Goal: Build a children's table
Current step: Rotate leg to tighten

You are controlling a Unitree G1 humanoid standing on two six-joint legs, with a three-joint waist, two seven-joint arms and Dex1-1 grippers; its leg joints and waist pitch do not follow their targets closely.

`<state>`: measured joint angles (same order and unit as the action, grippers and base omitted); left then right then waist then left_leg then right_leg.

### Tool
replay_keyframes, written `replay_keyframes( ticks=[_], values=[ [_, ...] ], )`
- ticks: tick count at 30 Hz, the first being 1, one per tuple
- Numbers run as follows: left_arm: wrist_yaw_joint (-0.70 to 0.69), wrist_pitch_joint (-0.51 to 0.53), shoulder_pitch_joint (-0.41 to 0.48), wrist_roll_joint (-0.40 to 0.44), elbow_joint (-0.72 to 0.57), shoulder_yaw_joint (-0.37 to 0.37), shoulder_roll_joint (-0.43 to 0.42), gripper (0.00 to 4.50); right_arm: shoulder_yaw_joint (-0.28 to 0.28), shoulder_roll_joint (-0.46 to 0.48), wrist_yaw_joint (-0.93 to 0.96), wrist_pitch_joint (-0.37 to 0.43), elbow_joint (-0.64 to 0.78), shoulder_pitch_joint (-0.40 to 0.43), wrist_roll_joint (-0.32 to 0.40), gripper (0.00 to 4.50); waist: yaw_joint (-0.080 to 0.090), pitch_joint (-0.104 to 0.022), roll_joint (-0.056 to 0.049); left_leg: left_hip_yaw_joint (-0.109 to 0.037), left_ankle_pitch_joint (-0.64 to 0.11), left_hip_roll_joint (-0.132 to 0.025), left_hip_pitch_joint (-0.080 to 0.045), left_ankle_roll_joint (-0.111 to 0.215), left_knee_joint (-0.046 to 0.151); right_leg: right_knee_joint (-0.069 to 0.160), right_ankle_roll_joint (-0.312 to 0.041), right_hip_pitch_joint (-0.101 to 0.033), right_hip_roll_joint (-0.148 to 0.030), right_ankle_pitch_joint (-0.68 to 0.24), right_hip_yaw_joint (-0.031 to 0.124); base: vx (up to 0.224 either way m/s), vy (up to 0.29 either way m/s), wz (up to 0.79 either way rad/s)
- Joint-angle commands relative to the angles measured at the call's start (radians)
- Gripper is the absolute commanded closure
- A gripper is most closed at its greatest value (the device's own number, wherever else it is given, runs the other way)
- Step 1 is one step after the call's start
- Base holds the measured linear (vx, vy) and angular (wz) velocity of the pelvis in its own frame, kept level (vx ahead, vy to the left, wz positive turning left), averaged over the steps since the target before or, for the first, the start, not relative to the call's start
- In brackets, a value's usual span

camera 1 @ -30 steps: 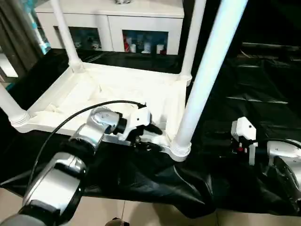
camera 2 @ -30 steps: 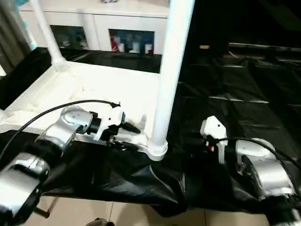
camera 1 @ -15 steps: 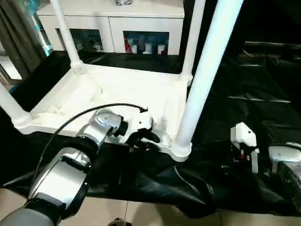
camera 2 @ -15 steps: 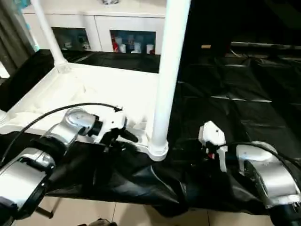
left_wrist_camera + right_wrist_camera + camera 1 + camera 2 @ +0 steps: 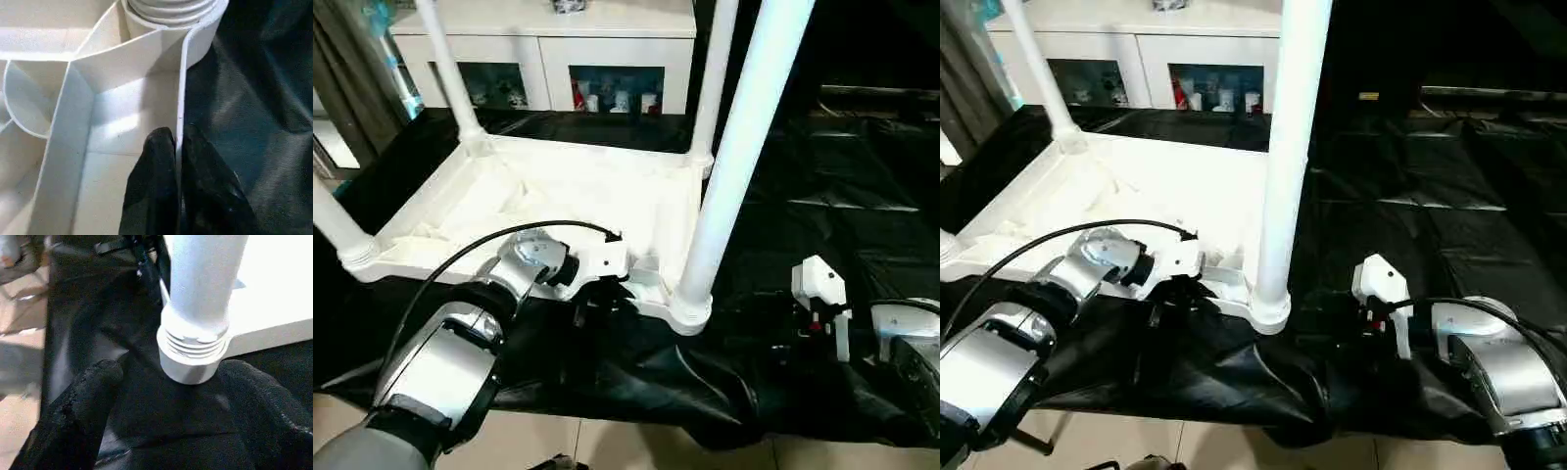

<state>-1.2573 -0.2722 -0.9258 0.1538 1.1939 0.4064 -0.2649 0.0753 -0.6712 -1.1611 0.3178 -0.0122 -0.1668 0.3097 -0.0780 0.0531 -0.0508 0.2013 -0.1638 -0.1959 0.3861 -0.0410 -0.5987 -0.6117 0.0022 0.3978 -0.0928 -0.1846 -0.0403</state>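
Note:
The children's table (image 5: pixel 558 186) lies upside down on a black sheet, its white legs screwed in and standing up. The near right leg (image 5: pixel 739 147) rises from a rounded corner socket (image 5: pixel 690 311). My left gripper (image 5: pixel 602 299) is at the table's near rim, just left of that socket. In the left wrist view its black fingers (image 5: pixel 156 161) pinch the thin rim wall (image 5: pixel 182 88), one on each side. My right gripper (image 5: pixel 170 367) is open above the sheet right of the socket (image 5: pixel 193 352), its fingers (image 5: pixel 93 387) spread apart from the socket.
A white cabinet (image 5: pixel 558 49) with glass doors stands behind the table. The crumpled black sheet (image 5: pixel 862 176) stretches to the right and hangs over the front edge above a tiled floor (image 5: pixel 607 446). A dark curtain (image 5: pixel 352 88) hangs at the far left.
My left gripper has closed from open onto the table's near rim and dropped slightly. The right arm has moved slightly.

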Motion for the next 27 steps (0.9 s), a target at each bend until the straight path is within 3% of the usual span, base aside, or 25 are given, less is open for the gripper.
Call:
replay_keyframes(
  ticks=[1, 2, 4, 5, 7, 9, 10, 11, 15, 16, 19, 23, 27],
  values=[
    [0.069, 0.089, -0.002, -0.003, 0.015, -0.034, -0.016, 4.46, -0.004, 0.013, 0.032, -0.015, -0.018, -0.02, -0.015, 0.82, -0.003, -0.065, 0.028, -0.021, -0.274, -0.028, -0.015, 0.048, 0.07, 0.086, -0.221, -0.045, -0.052, -0.283, 0.023, 0.0, 0.0, 0.0],
    [0.071, 0.096, 0.0, -0.01, 0.013, -0.042, -0.012, 4.48, -0.004, 0.017, 0.037, -0.019, -0.021, -0.021, -0.018, 0.82, -0.001, -0.065, 0.027, -0.021, -0.264, -0.027, -0.015, 0.049, 0.069, 0.087, -0.22, -0.044, -0.052, -0.285, 0.022, 0.0, 0.0, 0.0],
    [0.104, 0.154, 0.03, -0.078, -0.018, -0.111, 0.024, 4.48, -0.003, 0.055, 0.09, -0.057, -0.06, -0.029, -0.045, 0.82, 0.009, -0.066, 0.04, -0.019, -0.255, -0.025, -0.015, 0.054, 0.067, 0.089, -0.221, -0.042, -0.052, -0.291, 0.021, 0.0, 0.0, 0.0],
    [0.139, 0.17, 0.061, -0.109, -0.056, -0.142, 0.048, 4.48, -0.005, 0.077, 0.129, -0.079, -0.091, -0.037, -0.064, 0.82, 0.013, -0.066, 0.035, -0.02, -0.248, -0.026, -0.013, 0.055, 0.067, 0.088, -0.229, -0.041, -0.053, -0.283, 0.021, 0.0, 0.0, 0.0],
    [0.171, 0.162, 0.115, -0.118, -0.131, -0.145, 0.072, 4.48, -0.019, 0.107, 0.201, -0.089, -0.147, -0.062, -0.083, 0.82, 0.016, -0.066, 0.053, -0.016, -0.231, -0.023, -0.012, 0.074, 0.063, 0.088, -0.229, -0.041, -0.049, -0.271, 0.02, 0.0, 0.0, 0.0],
    [0.17, 0.135, 0.159, -0.116, -0.19, -0.133, 0.086, 4.48, -0.036, 0.134, 0.258, -0.084, -0.195, -0.091, -0.087, 0.82, 0.014, -0.068, 0.046, -0.017, -0.213, -0.027, -0.015, 0.088, 0.064, 0.088, -0.233, -0.037, -0.052, -0.268, 0.021, 0.0, 0.0, 0.0],
    [0.169, 0.122, 0.173, -0.115, -0.209, -0.128, 0.09, 4.5, -0.041, 0.143, 0.275, -0.078, -0.211, -0.102, -0.087, 0.65, 0.017, -0.066, 0.045, -0.017, -0.215, -0.026, -0.011, 0.088, 0.065, 0.088, -0.23, -0.037, -0.05, -0.274, 0.02, 0.0, 0.0, 0.0],
    [0.177, 0.113, 0.187, -0.113, -0.221, -0.122, 0.097, 4.5, -0.041, 0.149, 0.274, -0.083, -0.221, -0.109, -0.084, 0.55, 0.014, -0.066, 0.045, -0.015, -0.225, -0.027, -0.016, 0.086, 0.065, 0.09, -0.223, -0.034, -0.048, -0.28, 0.023, 0.0, 0.0, 0.0],
    [0.203, 0.113, 0.208, -0.092, -0.231, -0.11, 0.106, 4.5, -0.033, 0.16, 0.269, -0.099, -0.23, -0.115, -0.086, 0.28, 0.008, -0.066, 0.042, -0.016, -0.238, -0.03, -0.018, 0.078, 0.069, 0.088, -0.205, -0.035, -0.047, -0.273, 0.025, 0.0, 0.0, 0.0],
    [0.21, 0.119, 0.224, -0.04, -0.237, -0.079, 0.095, 4.5, -0.027, 0.18, 0.287, -0.13, -0.238, -0.125, -0.102, 0.19, 0.006, -0.066, 0.039, -0.016, -0.236, -0.029, -0.017, 0.078, 0.069, 0.087, -0.204, -0.036, -0.047, -0.269, 0.025, 0.0, 0.0, 0.0],
    [0.215, 0.141, 0.241, -0.013, -0.27, -0.06, 0.081, 4.5, -0.019, 0.194, 0.289, -0.15, -0.248, -0.134, -0.105, 0.1, 0.01, -0.066, 0.036, -0.018, -0.251, -0.031, -0.017, 0.067, 0.071, 0.087, -0.201, -0.035, -0.049, -0.266, 0.025, 0.0, 0.0, 0.0],
    [0.209, 0.157, 0.242, 0.011, -0.289, -0.037, 0.063, 4.5, 0.011, 0.199, 0.238, -0.145, -0.24, -0.136, -0.089, 0.1, 0.012, -0.066, 0.034, -0.018, -0.263, -0.03, -0.017, 0.062, 0.073, 0.088, -0.199, -0.036, -0.047, -0.27, 0.025, 0.0, 0.0, 0.0],
    [0.197, 0.15, 0.222, 0.035, -0.27, -0.023, 0.053, 4.5, 0.04, 0.232, 0.276, -0.178, -0.318, -0.182, -0.143, 0.1, 0.02, -0.064, 0.039, -0.019, -0.286, -0.028, -0.016, 0.047, 0.077, 0.092, -0.197, -0.032, -0.048, -0.301, 0.024, 0.0, 0.0, 0.0]
  ],
)
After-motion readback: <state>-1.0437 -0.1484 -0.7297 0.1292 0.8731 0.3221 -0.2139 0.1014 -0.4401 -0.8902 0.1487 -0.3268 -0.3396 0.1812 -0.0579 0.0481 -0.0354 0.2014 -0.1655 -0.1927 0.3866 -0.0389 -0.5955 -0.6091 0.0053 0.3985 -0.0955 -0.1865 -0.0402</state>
